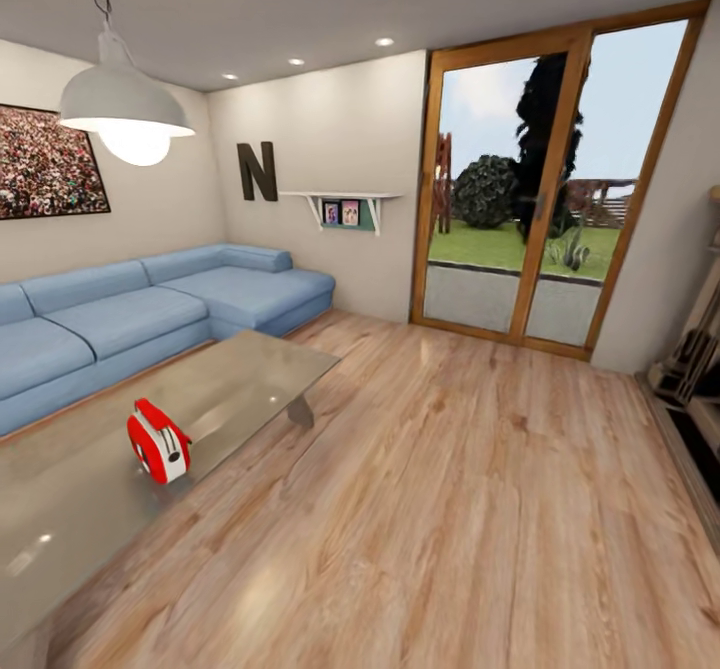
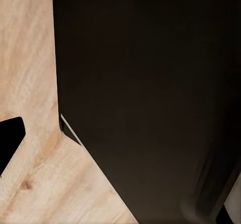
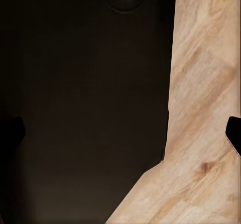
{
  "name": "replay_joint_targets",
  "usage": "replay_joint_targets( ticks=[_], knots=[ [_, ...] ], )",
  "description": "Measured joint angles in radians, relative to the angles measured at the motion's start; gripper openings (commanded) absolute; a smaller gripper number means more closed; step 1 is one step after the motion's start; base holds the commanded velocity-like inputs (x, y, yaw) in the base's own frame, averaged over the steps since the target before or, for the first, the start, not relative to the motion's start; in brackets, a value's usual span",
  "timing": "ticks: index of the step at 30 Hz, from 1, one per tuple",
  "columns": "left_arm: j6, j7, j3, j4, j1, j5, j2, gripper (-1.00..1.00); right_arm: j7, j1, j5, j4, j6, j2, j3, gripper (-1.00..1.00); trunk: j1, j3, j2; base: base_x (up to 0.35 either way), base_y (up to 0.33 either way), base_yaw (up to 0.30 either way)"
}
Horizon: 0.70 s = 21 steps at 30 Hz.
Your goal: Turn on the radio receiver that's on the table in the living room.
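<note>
Approaching living room, robot not yet within reach. Radio receiver (image 1: 159,441) stands upright on glossy coffee table (image 1: 90,479), near its floor-side edge, probably placed for easy access. Blue sofa (image 1: 150,309) behind. Each wrist camera looks down at wood floor (image 2: 30,73); both claws well apart from radio, claw state cannot tell.

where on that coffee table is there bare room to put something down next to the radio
Nearly all of the table is bare: the long stretch between the radio receiver and the far corner by the blue sofa, and the near stretch toward the camera. The radio stands alone near the floor-side edge, so that edge strip is the tightest spot.
</note>
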Motion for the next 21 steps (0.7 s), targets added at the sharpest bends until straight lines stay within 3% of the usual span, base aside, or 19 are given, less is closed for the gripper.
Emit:
replay_joint_targets(
  ticks=[11, 16, 21],
  knots=[
    [-0.002, 0.000, 0.001, 0.000, 0.000, 0.000, 0.000, 1.00, 0.001, 0.000, 0.000, 0.000, 0.000, 0.000, 0.000, 1.00, 0.000, 0.000, 0.000, 0.323, 0.000, 0.024],
    [-0.009, 0.000, 0.003, 0.000, 0.000, -0.001, 0.000, 1.00, 0.011, 0.000, 0.000, 0.000, 0.000, -0.001, 0.001, 1.00, 0.000, 0.000, 0.000, 0.302, 0.000, 0.206],
    [-0.015, 0.000, 0.008, 0.000, 0.000, -0.001, 0.001, 1.00, 0.017, 0.000, 0.001, 0.000, 0.001, -0.002, 0.001, 1.00, 0.000, -0.002, 0.000, 0.082, 0.000, 0.275]
  ],
)
